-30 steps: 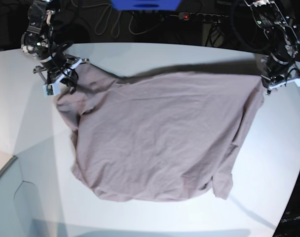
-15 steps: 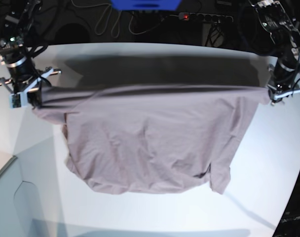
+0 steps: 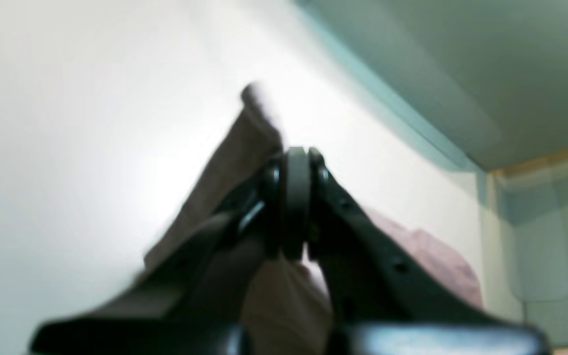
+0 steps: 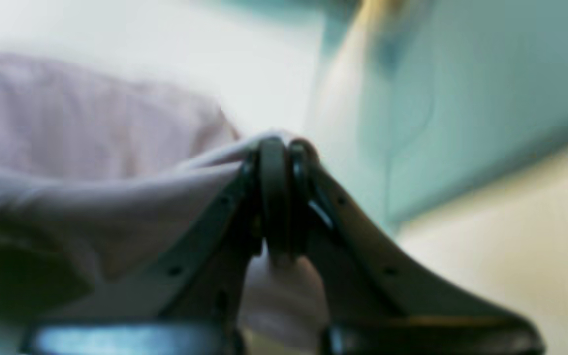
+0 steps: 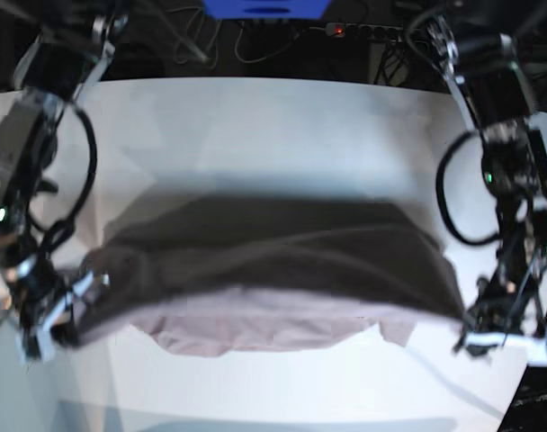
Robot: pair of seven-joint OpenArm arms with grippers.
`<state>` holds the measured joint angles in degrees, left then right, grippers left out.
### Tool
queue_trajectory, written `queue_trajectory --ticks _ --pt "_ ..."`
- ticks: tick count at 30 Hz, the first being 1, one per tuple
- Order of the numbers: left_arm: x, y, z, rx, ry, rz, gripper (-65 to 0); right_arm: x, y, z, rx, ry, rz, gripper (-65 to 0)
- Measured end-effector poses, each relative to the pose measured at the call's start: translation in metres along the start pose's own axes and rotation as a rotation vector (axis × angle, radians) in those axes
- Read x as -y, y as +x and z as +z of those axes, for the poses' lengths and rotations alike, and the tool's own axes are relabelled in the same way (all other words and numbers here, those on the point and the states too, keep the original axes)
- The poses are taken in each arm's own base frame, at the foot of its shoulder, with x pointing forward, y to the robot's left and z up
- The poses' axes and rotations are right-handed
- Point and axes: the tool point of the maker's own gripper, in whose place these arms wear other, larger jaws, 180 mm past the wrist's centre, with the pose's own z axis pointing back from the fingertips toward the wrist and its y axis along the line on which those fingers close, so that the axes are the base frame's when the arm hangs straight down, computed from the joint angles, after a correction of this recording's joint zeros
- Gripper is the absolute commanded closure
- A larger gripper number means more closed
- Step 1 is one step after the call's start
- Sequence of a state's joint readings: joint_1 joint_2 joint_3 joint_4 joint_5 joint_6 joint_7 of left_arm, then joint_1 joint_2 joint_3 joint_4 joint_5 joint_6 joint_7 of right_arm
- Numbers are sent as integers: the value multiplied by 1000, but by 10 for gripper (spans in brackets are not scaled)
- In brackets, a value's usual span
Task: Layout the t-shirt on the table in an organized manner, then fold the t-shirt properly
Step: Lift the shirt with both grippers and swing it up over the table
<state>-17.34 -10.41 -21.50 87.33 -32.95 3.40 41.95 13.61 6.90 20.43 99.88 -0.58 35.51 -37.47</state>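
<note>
The mauve-grey t-shirt (image 5: 273, 270) hangs stretched above the white table (image 5: 282, 117), blurred by motion, its lower part trailing on the tabletop near the front. My right gripper (image 5: 62, 326), at the left of the base view, is shut on one corner. My left gripper (image 5: 471, 326), at the right, is shut on the other corner. In the left wrist view the left gripper (image 3: 296, 160) pinches a fold of the t-shirt (image 3: 237, 158) over the table (image 3: 67, 123). In the right wrist view the right gripper (image 4: 281, 148) clamps the t-shirt (image 4: 91, 123).
Behind the table's far edge lie a power strip (image 5: 350, 31) with a red light, dark cables and a blue object (image 5: 264, 7). The curved table edge runs near both grippers, with greenish floor (image 3: 461, 59) beyond it.
Both arms swung from the far side of the table to the near side, carrying the stretched t-shirt up and forward. Both grips held throughout.
</note>
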Motion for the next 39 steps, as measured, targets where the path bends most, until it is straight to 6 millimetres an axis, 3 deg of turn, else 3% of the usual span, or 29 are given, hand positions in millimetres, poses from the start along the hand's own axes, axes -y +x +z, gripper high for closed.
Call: queue_trajectory --ticks 7,11,17,18,20,21,23,25,26,28,31,32,34,35,36,37,38,39 --pt "46 86 -67 14 -27 -55 0 35 79 -73 17 -7 70 0" --pt "86 140 -92 15 -55 -65 0 63 160 -93 139 -40 92 0" --pt "152 234 -86 144 -110 -101 0 102 282 -87 323 -92 118 0" --pt "162 244 -85 198 -120 -126 0 106 305 -81 368 -97 118 0" --pt "167 233 -92 182 -108 -185 0 105 328 -77 437 -89 133 0" --pt "164 217 -98 146 -97 -205 0 102 328 -79 444 -79 130 0" --pt "154 181 -110 63 -78 -223 0 93 301 -94 352 -65 143 0" --pt "149 170 -113 33 -66 -223 0 82 279 -103 285 -53 165 0" --pt "149 171 -111 27 -67 -224 0 82 279 -99 278 -68 177 0" --pt "162 197 -101 103 -99 -220 0 94 298 -76 298 -135 206 0" --pt "159 248 -81 223 -116 -174 0 113 364 -7 537 -256 242 0" --pt "157 253 -78 234 -112 -165 0 118 365 4 597 -300 182 0" --pt "151 252 -72 200 -113 -143 0 100 320 2 540 -290 261 0" --pt "151 252 -69 201 -122 -130 0 86 280 -16 454 -257 269 0" --pt "146 249 -65 209 -130 -118 0 66 228 -37 315 -217 272 0" --pt "139 242 -62 227 -139 -109 0 44 180 -50 204 -173 267 0" --pt "127 230 -61 230 -125 -100 0 25 151 -53 163 -125 271 0" --pt "116 205 -64 198 -105 -111 0 11 134 -47 157 -95 280 0"
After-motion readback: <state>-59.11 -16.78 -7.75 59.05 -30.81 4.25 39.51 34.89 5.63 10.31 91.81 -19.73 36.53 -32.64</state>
